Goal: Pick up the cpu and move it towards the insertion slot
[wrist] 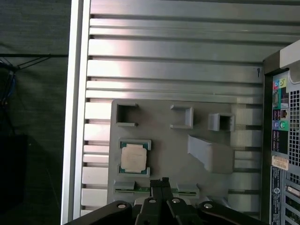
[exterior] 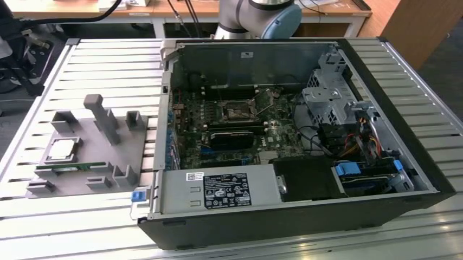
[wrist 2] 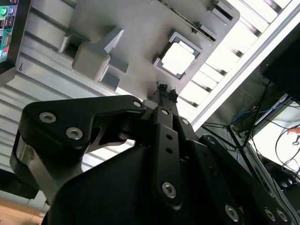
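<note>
The cpu (exterior: 62, 149) lies flat, silvery top up, in a square pocket of the grey fixture (exterior: 108, 162) on the slatted table, at the exterior view's left. Both wrist views look down on the cpu (wrist: 133, 158) (wrist 2: 178, 58) in its pocket. My gripper (wrist: 162, 181) (wrist 2: 166, 89) hangs above the fixture, a little to one side of the chip and apart from it. It is shut, its thin black fingertips (wrist 2: 161, 87) pressed together with nothing between them. The insertion slot (exterior: 237, 112) is a shiny square frame with a dark centre on the green motherboard (exterior: 217, 135) inside the open computer case.
The open case (exterior: 405, 179) takes up the exterior view's middle and right, with a power supply (exterior: 220, 192), drive cage (exterior: 329, 103) and cables inside. The fixture carries upright grey posts (exterior: 101, 116) and a green memory stick (exterior: 72, 168). The arm's base (exterior: 261, 19) stands behind the case.
</note>
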`<state>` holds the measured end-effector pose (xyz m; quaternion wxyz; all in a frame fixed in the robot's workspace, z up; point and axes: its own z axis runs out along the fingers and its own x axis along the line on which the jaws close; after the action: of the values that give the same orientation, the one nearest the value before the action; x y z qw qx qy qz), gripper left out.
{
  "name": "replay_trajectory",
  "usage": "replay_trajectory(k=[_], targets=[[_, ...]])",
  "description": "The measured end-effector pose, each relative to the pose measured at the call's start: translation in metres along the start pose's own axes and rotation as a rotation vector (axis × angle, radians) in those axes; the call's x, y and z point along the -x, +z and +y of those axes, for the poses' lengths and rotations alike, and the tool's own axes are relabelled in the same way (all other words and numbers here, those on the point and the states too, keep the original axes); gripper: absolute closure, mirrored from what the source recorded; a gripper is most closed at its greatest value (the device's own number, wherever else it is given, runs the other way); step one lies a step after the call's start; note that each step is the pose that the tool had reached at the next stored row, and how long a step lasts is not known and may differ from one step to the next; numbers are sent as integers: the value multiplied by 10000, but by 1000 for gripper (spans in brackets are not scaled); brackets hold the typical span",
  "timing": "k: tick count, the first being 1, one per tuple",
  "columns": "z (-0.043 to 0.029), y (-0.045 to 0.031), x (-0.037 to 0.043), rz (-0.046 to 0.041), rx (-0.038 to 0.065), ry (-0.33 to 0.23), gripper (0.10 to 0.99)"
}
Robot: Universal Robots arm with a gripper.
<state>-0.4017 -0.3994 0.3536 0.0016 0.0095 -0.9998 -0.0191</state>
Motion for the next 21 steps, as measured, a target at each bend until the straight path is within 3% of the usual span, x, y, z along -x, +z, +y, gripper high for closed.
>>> replay_trajectory(k=[21], targets=[[-17,174,-108,1,-2,0,980]])
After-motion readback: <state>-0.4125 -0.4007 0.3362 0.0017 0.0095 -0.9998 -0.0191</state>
